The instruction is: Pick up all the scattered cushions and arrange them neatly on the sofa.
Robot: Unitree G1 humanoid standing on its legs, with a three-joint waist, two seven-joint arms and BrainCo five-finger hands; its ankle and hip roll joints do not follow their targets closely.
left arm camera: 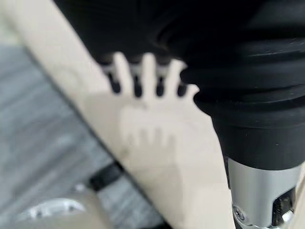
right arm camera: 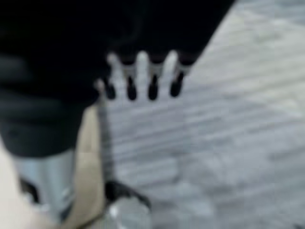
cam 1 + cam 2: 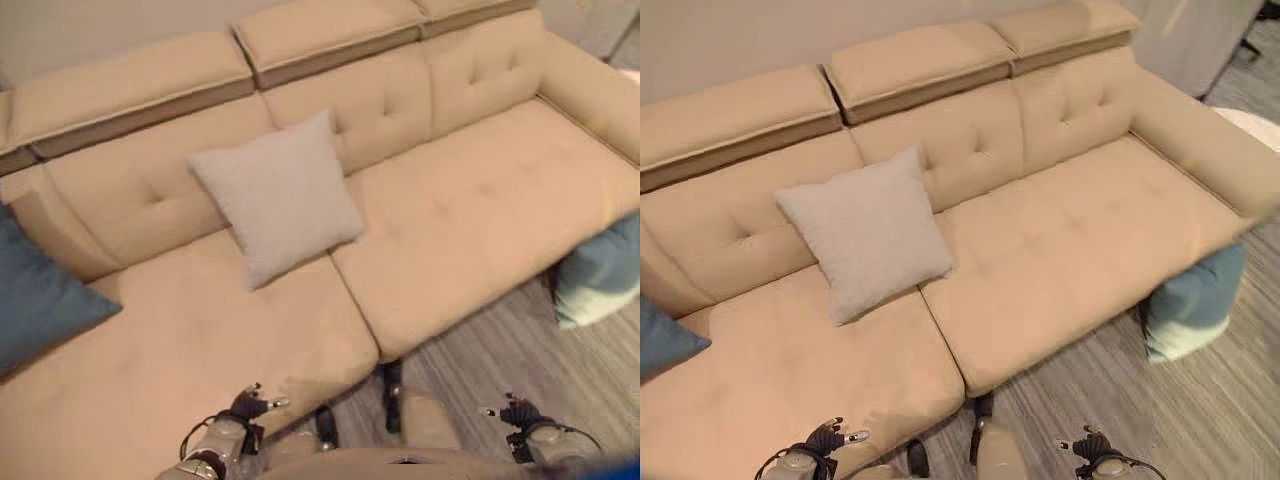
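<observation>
— Start close in. What are the hands doing?

— Both hang low and hold nothing. The left hand (image 1: pixel 147 76) sits over the front edge of the seat, its fingers straight and spread. The right hand (image 2: pixel 143 76) hangs over the grey wood-plank floor (image 3: pixel 520 350), fingers likewise straight and apart.

— And the cushions?

— Nearest to the right hand is a pale blue square fabric cushion (image 3: pixel 1190 305), down on the floor and leaning against the front corner of the seat at the sofa's right end. It looks like the one left to collect. On the left end of the seat lies a dark blue fabric cushion (image 3: pixel 40 295), cut off by the edge of the view. Further back, a light grey square fabric cushion (image 3: pixel 278 195) stands propped against the backrest of the long beige upholstered sofa (image 3: pixel 470 210), turned on a corner and roughly over the seam between two seat sections.

— So which step is this?

— Between picks, I'd judge: two cushions up, one on the floor. The next move calls for turning right towards the pale blue cushion, lowering the right hand to it and closing round an edge, then lifting it onto the free right-hand seat. The grey one may want straightening afterwards.
</observation>
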